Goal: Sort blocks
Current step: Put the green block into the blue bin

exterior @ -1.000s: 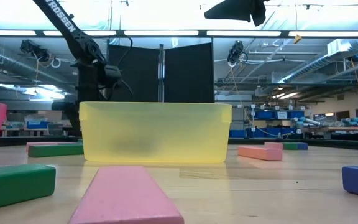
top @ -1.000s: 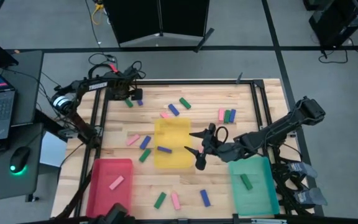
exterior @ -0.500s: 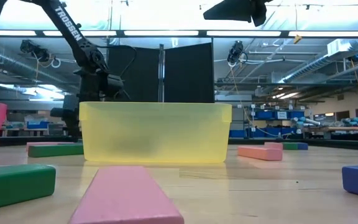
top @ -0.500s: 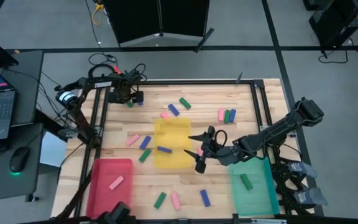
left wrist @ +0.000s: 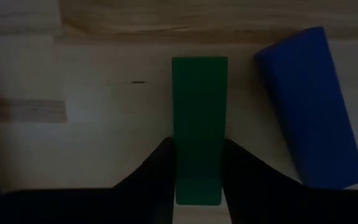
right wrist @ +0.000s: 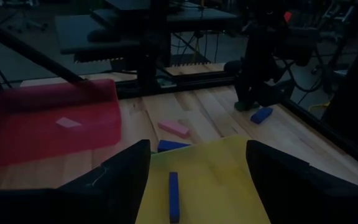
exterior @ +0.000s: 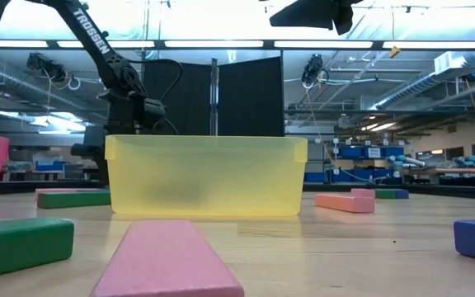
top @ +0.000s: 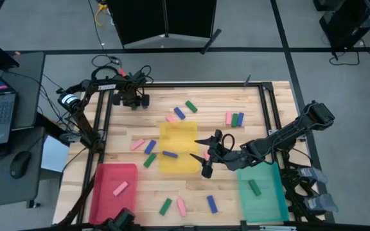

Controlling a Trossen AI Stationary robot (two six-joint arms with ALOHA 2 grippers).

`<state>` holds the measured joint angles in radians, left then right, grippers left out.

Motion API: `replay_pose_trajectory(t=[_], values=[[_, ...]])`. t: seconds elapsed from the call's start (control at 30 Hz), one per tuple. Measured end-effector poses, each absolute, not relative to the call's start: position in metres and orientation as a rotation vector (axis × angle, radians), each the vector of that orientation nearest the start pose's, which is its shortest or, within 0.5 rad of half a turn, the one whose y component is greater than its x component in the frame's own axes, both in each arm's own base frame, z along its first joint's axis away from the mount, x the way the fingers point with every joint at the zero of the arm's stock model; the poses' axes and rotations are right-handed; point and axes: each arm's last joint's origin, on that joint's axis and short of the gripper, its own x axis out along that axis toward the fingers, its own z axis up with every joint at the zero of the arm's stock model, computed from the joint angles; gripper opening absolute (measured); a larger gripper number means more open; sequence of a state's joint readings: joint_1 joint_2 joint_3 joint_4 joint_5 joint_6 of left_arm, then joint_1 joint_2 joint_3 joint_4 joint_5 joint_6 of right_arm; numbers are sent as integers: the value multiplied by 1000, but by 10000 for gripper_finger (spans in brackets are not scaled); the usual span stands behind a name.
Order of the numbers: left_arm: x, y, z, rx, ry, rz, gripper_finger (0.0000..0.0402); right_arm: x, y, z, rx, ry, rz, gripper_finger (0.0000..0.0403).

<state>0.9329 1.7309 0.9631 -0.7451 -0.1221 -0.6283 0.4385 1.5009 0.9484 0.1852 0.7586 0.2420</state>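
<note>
My left gripper [top: 133,99] is at the table's far left corner. It is shut on a green block [left wrist: 199,143] that lies on the wood, with a blue block [left wrist: 309,106] close beside it. My right gripper [top: 200,156] is open and empty. It hovers over the right edge of the yellow tray [top: 180,135], which holds one blue block [right wrist: 173,194]. Pink, green and blue blocks lie scattered on the table. In the low view the yellow tray [exterior: 206,175] hides the left gripper's fingers. My left gripper pinches the green block's two long sides [left wrist: 182,134] between its two fingers, near one end. The fingers come from above, pointing down, and lie across the block. The block lies flat on the table.
A red tray [top: 108,202] with a pink block stands at the near left. A teal tray [top: 265,199] with a green block stands at the near right. Loose blocks lie left of the yellow tray [top: 149,160], behind it [top: 179,113], at the far right [top: 234,119] and along the near edge [top: 181,206].
My left gripper has gone down at the far left corner onto the green and blue blocks, which it now covers in the high view.
</note>
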Motion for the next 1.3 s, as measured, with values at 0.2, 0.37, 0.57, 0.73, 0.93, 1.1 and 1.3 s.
replay_pose_trajectory(t=[0.2, 0.37, 0.57, 0.73, 0.93, 1.1, 1.3], values=[[168, 222, 152, -991, 1197, 1292, 100, 301, 119, 261, 33, 250, -371, 277], [175, 208, 190, -901, 1037, 1259, 100, 288, 119, 277, -10, 203, -432, 272], [204, 170, 235, -783, 785, 1054, 100, 251, 124, 317, -112, 110, -565, 266], [252, 120, 263, -682, 545, 727, 100, 217, 125, 345, -133, 61, -631, 263], [308, 59, 273, -579, 339, 359, 100, 192, 124, 364, -74, 14, -625, 263], [354, 23, 270, -519, 351, 225, 100, 186, 125, 369, -41, -7, -603, 260], [414, -10, 260, -442, 390, 93, 100, 186, 126, 377, -2, -56, -574, 259]])
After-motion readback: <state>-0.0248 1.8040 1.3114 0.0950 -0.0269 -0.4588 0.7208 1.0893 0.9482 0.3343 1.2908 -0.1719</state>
